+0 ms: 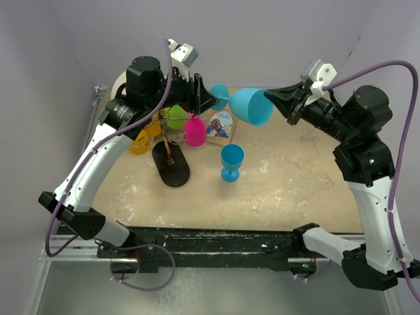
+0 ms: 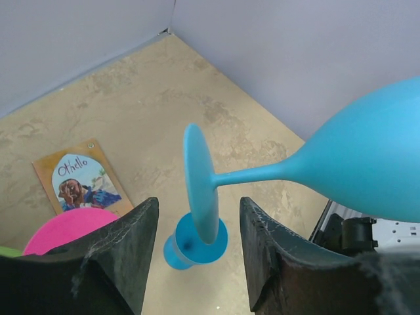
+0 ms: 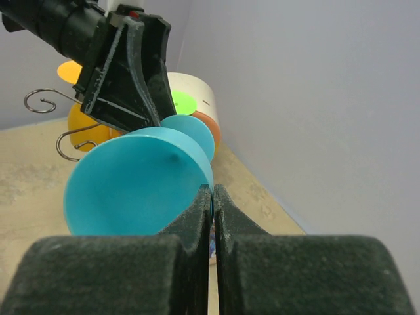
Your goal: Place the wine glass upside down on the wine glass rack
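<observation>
I am watching the blue wine glass (image 1: 251,105) hanging in the air at about 12 o'clock over the desk (image 1: 295,184), lying sideways with its foot pointing to 9 o'clock and its mouth to 3 o'clock. The right hand (image 1: 281,100) is pinching the rim of the bowl, fingers closed flat on the thin wall. The left hand (image 2: 199,205) is reaching in from 9 o'clock, its jaws standing apart on either side of the foot, and I am seeing a gap on both sides. The wine glass rack (image 1: 172,164) is standing at about 10 o'clock on its black oval base, carrying a pink glass (image 1: 194,131), a green glass (image 1: 176,117) and yellow glasses (image 1: 140,142). A second blue glass (image 1: 231,162) is standing upright near the desk's middle, and a book (image 1: 220,125) is lying just beyond it at 11 o'clock.
</observation>
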Tool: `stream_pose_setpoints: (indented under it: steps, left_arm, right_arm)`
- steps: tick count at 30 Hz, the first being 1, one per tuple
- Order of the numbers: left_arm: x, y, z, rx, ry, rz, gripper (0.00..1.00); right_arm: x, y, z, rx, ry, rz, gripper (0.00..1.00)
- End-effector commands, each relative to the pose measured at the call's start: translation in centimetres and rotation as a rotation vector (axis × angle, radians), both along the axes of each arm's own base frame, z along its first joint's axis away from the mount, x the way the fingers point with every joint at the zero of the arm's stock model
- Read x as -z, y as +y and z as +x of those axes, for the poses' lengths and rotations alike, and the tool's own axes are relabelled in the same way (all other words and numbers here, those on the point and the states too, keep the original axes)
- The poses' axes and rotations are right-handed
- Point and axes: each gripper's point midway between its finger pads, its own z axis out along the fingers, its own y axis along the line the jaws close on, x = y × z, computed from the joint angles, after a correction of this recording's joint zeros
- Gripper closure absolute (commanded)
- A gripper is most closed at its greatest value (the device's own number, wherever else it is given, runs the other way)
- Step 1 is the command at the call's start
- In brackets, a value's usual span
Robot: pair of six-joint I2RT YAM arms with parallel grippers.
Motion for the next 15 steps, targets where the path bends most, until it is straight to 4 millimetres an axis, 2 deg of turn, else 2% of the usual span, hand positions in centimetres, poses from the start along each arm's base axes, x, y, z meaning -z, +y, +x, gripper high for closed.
stream_pose_setpoints:
  steps: [1, 9, 15]
  left_arm:
    - [-1.20, 0.01, -0.38, 0.018, 0.006, -0.060, 0.47]
    - [-0.68, -0.24, -0.96, 0.055, 0.048, -0.082, 0.63]
    - [-0.89, -0.04, -1.18, 0.059, 0.053, -0.093, 0.66]
  right_arm:
    - [-1.99, 0.23, -1.47, -0.040, -0.058, 0.034, 1.00]
    - [-1.62, 0.19, -1.04, -0.032, -0.057, 0.028, 1.00]
    - [-1.28, 0.06, -0.74, -0.022, -0.057, 0.021, 1.00]
